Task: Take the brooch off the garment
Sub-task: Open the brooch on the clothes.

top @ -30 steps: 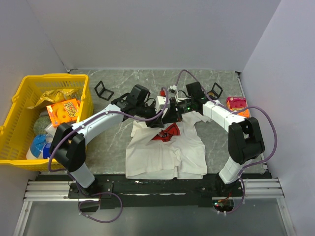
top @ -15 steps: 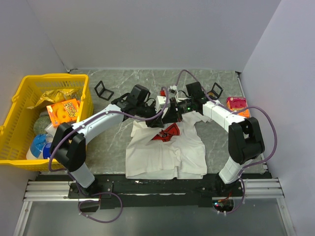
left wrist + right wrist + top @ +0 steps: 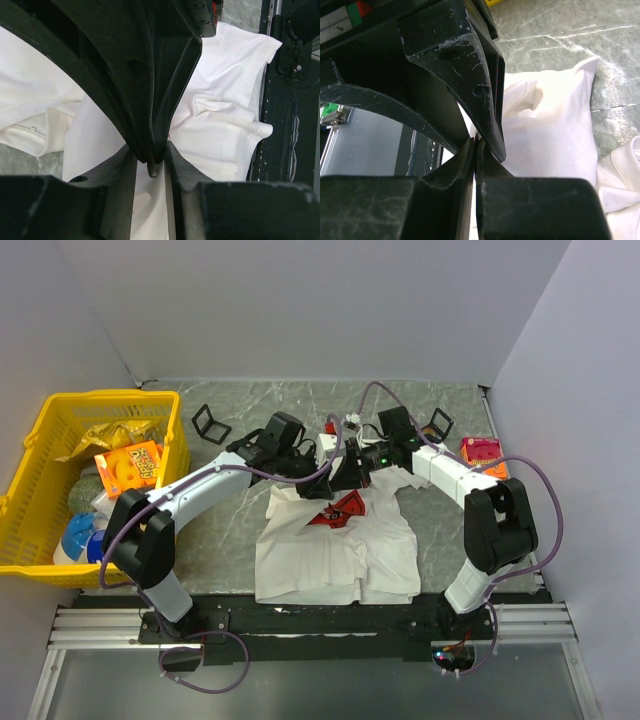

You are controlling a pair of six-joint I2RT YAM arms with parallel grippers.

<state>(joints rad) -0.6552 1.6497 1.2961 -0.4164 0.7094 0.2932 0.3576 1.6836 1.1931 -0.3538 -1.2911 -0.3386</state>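
The white T-shirt (image 3: 335, 550) with a red print (image 3: 340, 508) lies flat on the grey table, collar to the back. Both grippers meet over the collar. My left gripper (image 3: 338, 468) comes from the left; in its wrist view its jaws (image 3: 150, 165) stand a narrow gap apart with white cloth (image 3: 220, 125) between them. My right gripper (image 3: 352, 466) is shut (image 3: 476, 142) over the shirt (image 3: 555, 130). A small thin grey disc, the brooch (image 3: 152, 171), pokes out of its closed tips between my left fingers. The brooch is hidden in the top view.
A yellow basket (image 3: 60, 400) full of packets stands at the left. Two small black frames (image 3: 210, 423) (image 3: 437, 424) lie at the back. A pink box (image 3: 483, 452) sits at the right wall. A black rail (image 3: 300, 625) runs along the near edge.
Almost nothing. My left gripper has stayed in place by the right gripper at the collar; the shirt lies as before.
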